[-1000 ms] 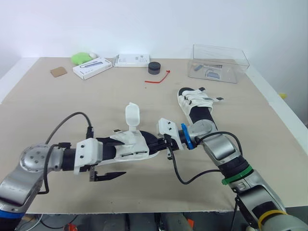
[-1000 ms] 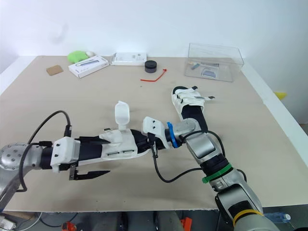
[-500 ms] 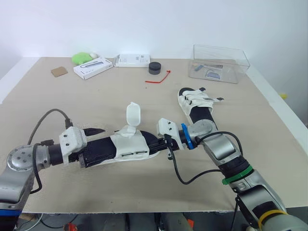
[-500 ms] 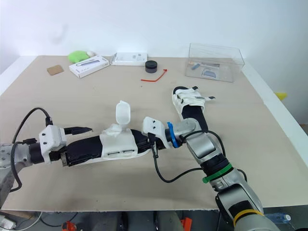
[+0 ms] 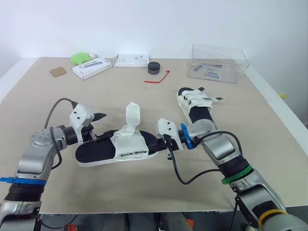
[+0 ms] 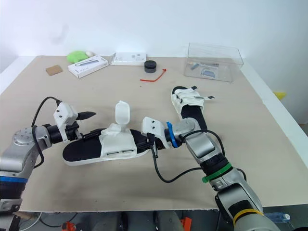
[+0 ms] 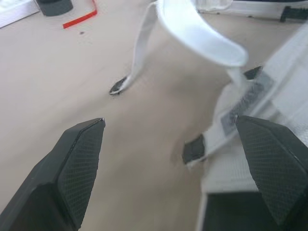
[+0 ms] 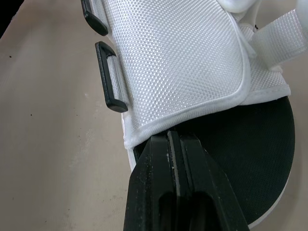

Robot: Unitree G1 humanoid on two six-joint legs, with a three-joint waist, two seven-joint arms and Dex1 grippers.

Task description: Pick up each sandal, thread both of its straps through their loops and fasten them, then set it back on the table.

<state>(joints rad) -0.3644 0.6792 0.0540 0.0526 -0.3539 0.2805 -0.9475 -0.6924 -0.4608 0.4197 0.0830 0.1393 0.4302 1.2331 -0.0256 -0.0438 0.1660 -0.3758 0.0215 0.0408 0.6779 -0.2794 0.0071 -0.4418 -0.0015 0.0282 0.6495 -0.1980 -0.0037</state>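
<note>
A sandal with a black sole and white upper (image 5: 126, 147) lies at the table's middle front, one white strap (image 5: 133, 114) standing upright. My right gripper (image 5: 166, 143) is shut over the sole's right part; in the right wrist view the fingertips (image 8: 168, 144) sit just under the mesh upper, beside two black loops (image 8: 107, 79). My left gripper (image 5: 102, 126) hovers open by the sandal's left end, fingers (image 7: 82, 149) wide apart with nothing between them. A second sandal (image 5: 197, 107) lies behind the right arm with its straps across the upper.
At the far right stands a clear plastic box (image 5: 220, 62). Along the back edge lie a black round cap (image 5: 154, 68), a red tie (image 5: 158, 78), two white boxes (image 5: 92, 67), a green item (image 5: 82, 57) and a brown card (image 5: 58, 71).
My left arm has pulled back leftward off the sandal, uncovering the black sole's left half, and its open gripper now sits by that end. The right gripper has stayed shut in place.
</note>
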